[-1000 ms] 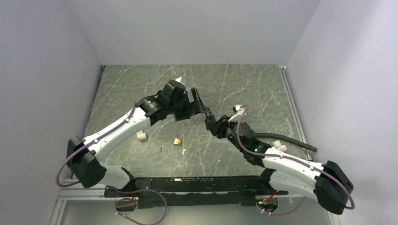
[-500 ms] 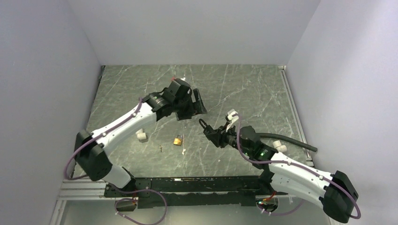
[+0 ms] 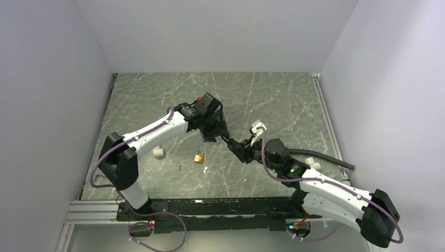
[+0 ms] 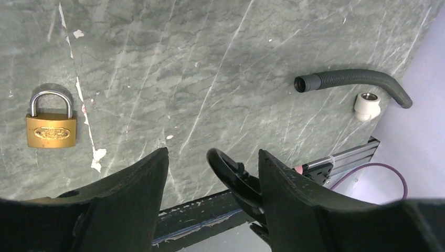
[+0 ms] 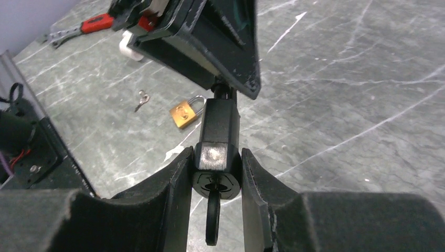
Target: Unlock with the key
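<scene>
My right gripper [image 5: 216, 173] is shut on the body of the black padlock [image 5: 218, 131] and holds it above the table. The key [image 5: 212, 220] sits in the padlock's keyhole, its black rounded head hanging edge-on between my fingers. My left gripper [image 4: 212, 155] is open, its jaws on either side of the padlock's black shackle [image 4: 225, 168], which lies close to the right finger. In the top view the left gripper [image 3: 218, 134] meets the right gripper [image 3: 236, 147] at the table's middle.
A brass padlock [image 3: 199, 157] lies on the table, also in the left wrist view [image 4: 51, 128]. A small silvery key [image 3: 180, 166] lies beside it. A black corrugated hose [image 4: 351, 79] and a white fitting [image 4: 366, 104] lie to the right. A white piece [image 3: 158, 152] lies to the left.
My left arm has moved down beside the right gripper, bringing its open jaws around the black padlock's shackle. The right gripper shifted slightly with the padlock.
</scene>
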